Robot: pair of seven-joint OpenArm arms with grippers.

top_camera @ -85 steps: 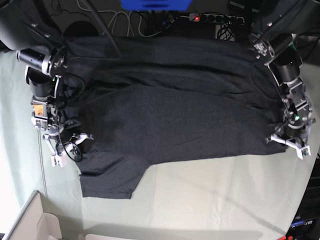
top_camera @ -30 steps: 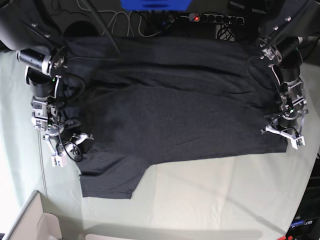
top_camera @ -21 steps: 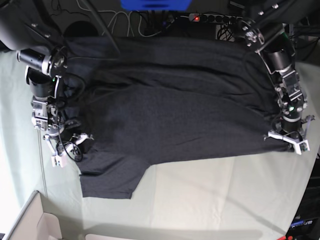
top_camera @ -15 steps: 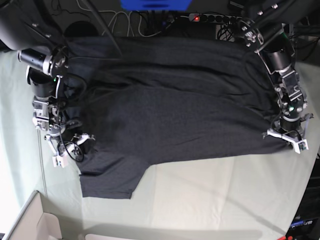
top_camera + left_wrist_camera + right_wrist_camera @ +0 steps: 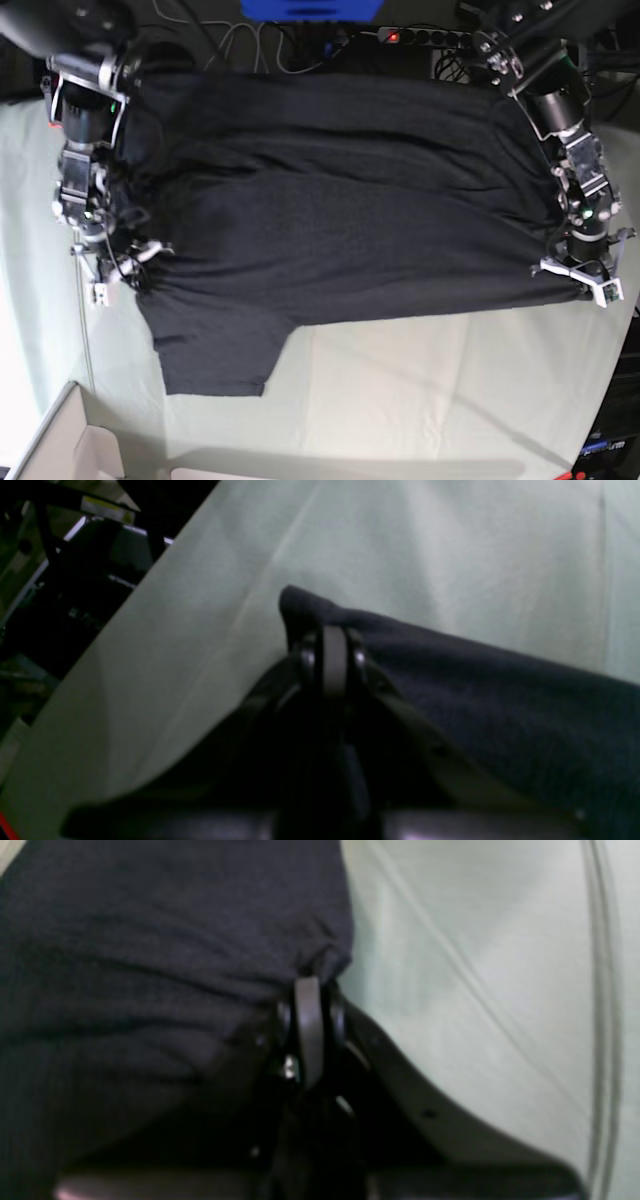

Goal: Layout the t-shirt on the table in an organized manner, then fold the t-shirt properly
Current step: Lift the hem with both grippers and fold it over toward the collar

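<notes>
table [image 5: 420, 400]: a wide surface under pale grey-green cloth with faint creases; bare cloth shows along the near side and at both ends in the base view.
t-shirt [image 5: 340, 210]: black, spread flat across the far half of the table, plain side up; one short sleeve [image 5: 215, 350] juts toward the near edge on the base view's left, and long shallow wrinkles run along the body.
cardboard box [image 5: 65, 445]: at the near-left corner of the base view, well apart from the shirt, only partly in frame.
power strip [image 5: 430, 38]: beyond the table's far edge, a red light lit at one end.
right gripper [image 5: 112, 275]: on the base view's left, at the shirt's edge just above the sleeve; its jaws are pressed together on a pinch of black fabric, and the right wrist view shows the cloth bunching at the fingertips.
left gripper [image 5: 580, 278]: on the base view's right, at the shirt's near corner on that side; jaws clamped tight on the hem corner, which the left wrist view shows rising in a small peak above the fingertips, pale table cloth beyond it.
</notes>
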